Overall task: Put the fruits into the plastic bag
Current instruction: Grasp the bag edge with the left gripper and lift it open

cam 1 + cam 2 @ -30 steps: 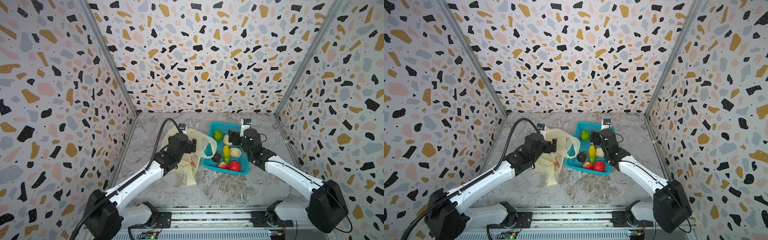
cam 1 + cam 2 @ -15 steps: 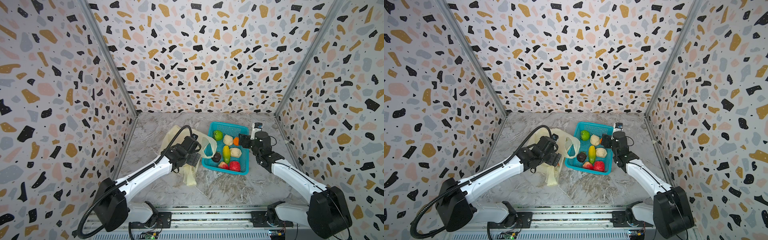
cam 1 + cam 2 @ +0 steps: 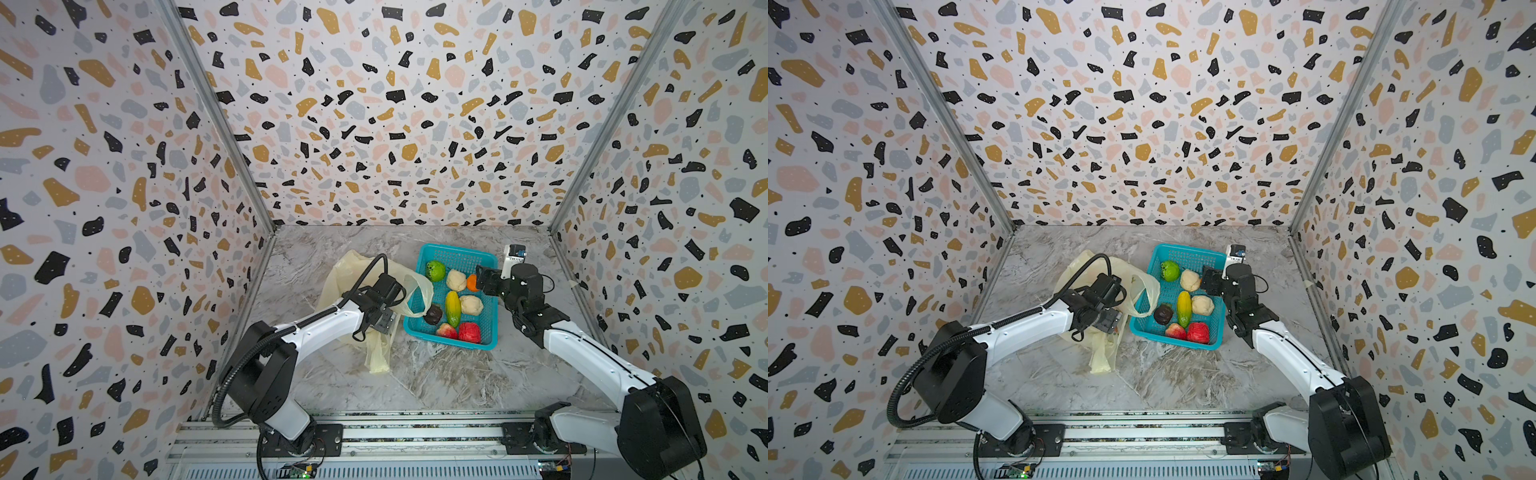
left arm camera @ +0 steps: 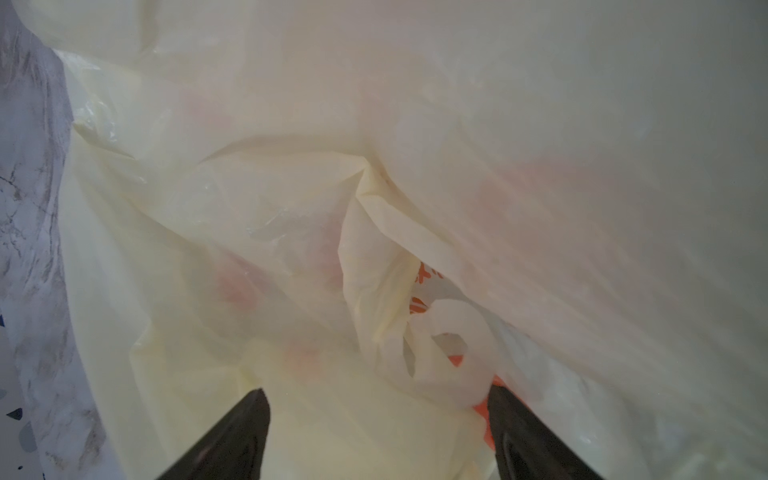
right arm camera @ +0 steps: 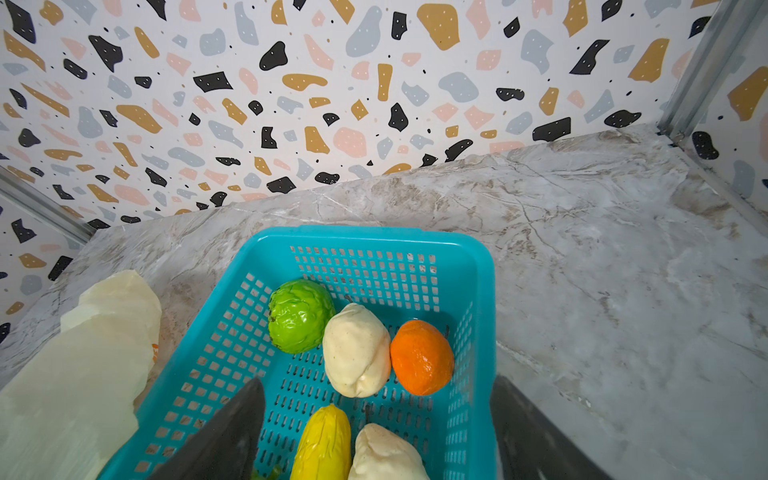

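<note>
The left jaws stand wide apart, released, pushed into the plastic bag (image 4: pixel 291 208); a folded loop handle lies between them, beside one finger, and nothing is clamped. The right jaws hang wide open over the teal mesh basket (image 3: pixel 457 254), empty. The bag, thin crinkly pale-yellow film, slumps on the marble-patterned desk (image 3: pixel 436 374) left of the basket. All eight fruits (image 3: pixel 452 308) lie in the basket, small, rounded and lumpy

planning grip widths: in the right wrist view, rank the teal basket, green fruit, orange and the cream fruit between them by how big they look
1. teal basket
2. cream fruit
3. green fruit and orange, too alike to rank
</note>
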Tool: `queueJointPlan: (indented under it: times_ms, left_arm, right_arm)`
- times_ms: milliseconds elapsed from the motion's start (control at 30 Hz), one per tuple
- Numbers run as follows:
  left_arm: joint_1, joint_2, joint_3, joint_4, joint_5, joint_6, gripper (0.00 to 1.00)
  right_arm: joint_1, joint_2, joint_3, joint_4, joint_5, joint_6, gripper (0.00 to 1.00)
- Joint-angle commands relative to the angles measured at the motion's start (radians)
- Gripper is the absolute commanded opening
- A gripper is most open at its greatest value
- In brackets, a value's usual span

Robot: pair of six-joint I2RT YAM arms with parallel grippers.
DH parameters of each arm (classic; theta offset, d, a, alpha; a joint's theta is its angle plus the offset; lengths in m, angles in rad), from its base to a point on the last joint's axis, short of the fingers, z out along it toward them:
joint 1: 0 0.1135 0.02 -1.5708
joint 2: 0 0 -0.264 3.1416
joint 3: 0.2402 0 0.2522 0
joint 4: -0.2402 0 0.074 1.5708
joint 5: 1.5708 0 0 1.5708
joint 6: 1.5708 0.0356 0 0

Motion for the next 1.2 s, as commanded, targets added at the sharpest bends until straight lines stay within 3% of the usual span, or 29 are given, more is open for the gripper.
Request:
queueJointPlan:
  times_ms: [0, 167, 267, 333, 467, 567, 933, 1167]
  left_arm:
    - [0.018, 0.028, 0.008, 0.073, -0.024, 0.003, 0.79]
    - [0.024, 0.081, 0.016, 0.12, -0.018, -0.001, 0.73]
    - [0.032, 0.108, 0.02, 0.125, -0.003, -0.006, 0.64]
    - [0.041, 0.111, 0.017, 0.136, 0.021, -0.009, 0.51]
    - [0.063, 0.076, 0.02, 0.162, 0.065, -0.036, 0.11]
    - [0.093, 0.012, 0.018, 0.192, 0.113, -0.074, 0.0]
    - [0.285, -0.194, 0.027, 0.276, 0.46, -0.234, 0.0]
    - [0.344, -0.2, 0.084, 0.217, 0.505, -0.29, 0.0]
  right_arm:
    - [0.007, -0.032, -0.005, 0.018, 0.016, -0.016, 0.85]
    - [0.009, -0.031, -0.003, 0.014, 0.019, -0.021, 0.85]
    - [0.011, -0.034, -0.002, 0.011, 0.025, -0.029, 0.85]
    - [0.012, -0.035, -0.004, 0.013, 0.03, -0.033, 0.85]
    - [0.014, -0.029, -0.004, 0.015, 0.024, -0.035, 0.85]
    - [0.018, -0.029, -0.003, 0.015, 0.023, -0.037, 0.85]
    - [0.038, -0.01, 0.011, 0.017, -0.027, -0.046, 0.85]
    - [0.044, 0.017, 0.028, 0.016, -0.107, -0.047, 0.85]
